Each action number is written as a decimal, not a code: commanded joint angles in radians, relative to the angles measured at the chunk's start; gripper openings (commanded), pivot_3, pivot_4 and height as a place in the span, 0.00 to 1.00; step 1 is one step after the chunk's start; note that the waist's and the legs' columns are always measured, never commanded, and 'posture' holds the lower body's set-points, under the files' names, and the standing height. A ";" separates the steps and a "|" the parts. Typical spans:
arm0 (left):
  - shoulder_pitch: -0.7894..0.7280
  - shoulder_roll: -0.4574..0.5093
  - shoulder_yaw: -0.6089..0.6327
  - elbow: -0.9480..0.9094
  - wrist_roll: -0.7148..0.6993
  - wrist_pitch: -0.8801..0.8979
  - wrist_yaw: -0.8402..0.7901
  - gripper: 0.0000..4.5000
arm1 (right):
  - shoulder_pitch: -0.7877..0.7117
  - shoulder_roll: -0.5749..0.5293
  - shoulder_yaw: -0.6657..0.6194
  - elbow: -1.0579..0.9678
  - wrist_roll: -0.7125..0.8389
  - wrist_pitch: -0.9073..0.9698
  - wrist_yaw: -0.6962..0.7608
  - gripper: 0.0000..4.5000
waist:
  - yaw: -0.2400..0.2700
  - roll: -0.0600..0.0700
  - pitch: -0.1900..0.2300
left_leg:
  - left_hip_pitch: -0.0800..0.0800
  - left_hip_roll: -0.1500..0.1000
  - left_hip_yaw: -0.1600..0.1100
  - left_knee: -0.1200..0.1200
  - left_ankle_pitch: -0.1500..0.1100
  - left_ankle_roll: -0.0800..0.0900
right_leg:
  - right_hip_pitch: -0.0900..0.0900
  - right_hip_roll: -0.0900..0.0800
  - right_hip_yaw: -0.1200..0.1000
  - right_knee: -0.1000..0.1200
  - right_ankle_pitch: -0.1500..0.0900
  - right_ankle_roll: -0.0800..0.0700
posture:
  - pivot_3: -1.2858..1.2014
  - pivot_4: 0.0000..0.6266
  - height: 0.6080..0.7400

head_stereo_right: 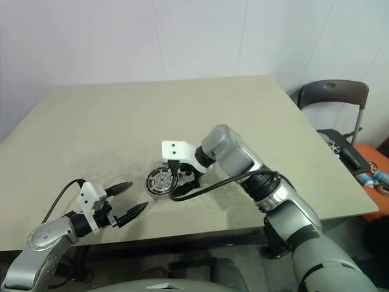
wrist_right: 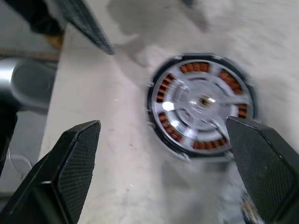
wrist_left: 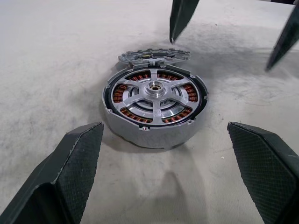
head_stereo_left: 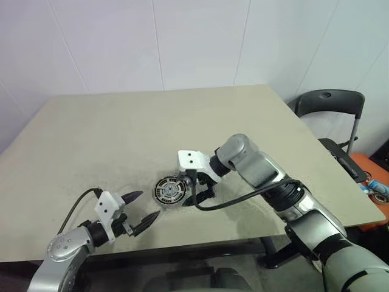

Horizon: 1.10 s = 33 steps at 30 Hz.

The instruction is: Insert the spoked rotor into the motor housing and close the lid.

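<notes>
One motor housing (wrist_left: 154, 109) sits upright on the beige worktop (head_stereo_left: 152, 128), toward the near edge and roughly midway between the two hands. Seated inside it is the spoked rotor (wrist_left: 155, 94): silver spokes meet at a central hub, a black rim follows the inner wall, and copper-brown windings show through the gaps between the spokes. Behind the housing, as the left wrist view shows it, the lid (wrist_left: 154, 55) lies with its notched edge tilted, one side resting against or just beside the housing rim; the housing top is uncovered. Just to the right of the housing, the right hand (head_stereo_left: 196, 190) points downward with its two black fingers (wrist_left: 181, 18) spread wide, gripping nothing; in the right wrist view its fingers frame the housing from above without touching it. Nearer the worktop's front edge, the left hand (head_stereo_left: 143, 210) hovers level and apart from the housing, aimed toward it, its fingers likewise spread wide and empty. A black cable (head_stereo_left: 225, 204) loops from the right wrist back along the arm, crossing the worktop just beside the housing. Well apart from the work area, past the worktop's far right corner, stands a black chair (head_stereo_left: 331, 106) against the pale wall.
</notes>
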State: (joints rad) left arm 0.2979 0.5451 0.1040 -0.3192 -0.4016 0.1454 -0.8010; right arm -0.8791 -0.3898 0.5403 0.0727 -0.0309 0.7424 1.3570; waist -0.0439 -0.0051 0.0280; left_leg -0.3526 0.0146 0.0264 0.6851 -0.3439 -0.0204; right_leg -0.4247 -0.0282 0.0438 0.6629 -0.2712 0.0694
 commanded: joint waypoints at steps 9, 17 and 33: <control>-0.031 0.017 0.008 -0.029 -0.008 0.004 -0.011 1.00 | 0.069 -0.106 -0.226 0.042 0.117 0.040 -0.140 0.99 | 0.002 0.000 0.000 | -0.001 0.000 0.000 0.000 0.000 0.000 | 0.000 0.000 0.000 -0.001 0.000 0.000 | 0.52 0.00 1.00; -0.034 0.020 0.015 -0.024 -0.013 0.007 -0.009 1.00 | 0.116 -0.094 -0.372 0.074 0.259 0.210 -0.225 0.99 | 0.002 0.000 0.000 | 0.000 0.000 0.001 0.000 0.000 0.000 | 0.000 0.001 0.001 0.000 0.000 0.000 | 0.52 0.00 1.00; -0.011 0.011 0.012 -0.021 -0.005 -0.014 -0.006 1.00 | 0.144 0.001 -0.582 0.191 0.507 0.712 -0.416 0.99 | 0.000 0.000 0.000 | -0.001 0.000 0.001 0.000 0.000 0.000 | 0.000 0.002 0.001 -0.001 0.000 0.000 | 0.52 0.00 1.00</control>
State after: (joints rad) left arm 0.2891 0.5547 0.1034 -0.3191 -0.4029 0.1473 -0.8045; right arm -0.7235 -0.3987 -0.0028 0.2686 0.4431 1.4334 0.9640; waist -0.0436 -0.0056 0.0280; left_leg -0.3534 0.0149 0.0271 0.6850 -0.3439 -0.0200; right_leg -0.4246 -0.0265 0.0449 0.6623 -0.2712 0.0697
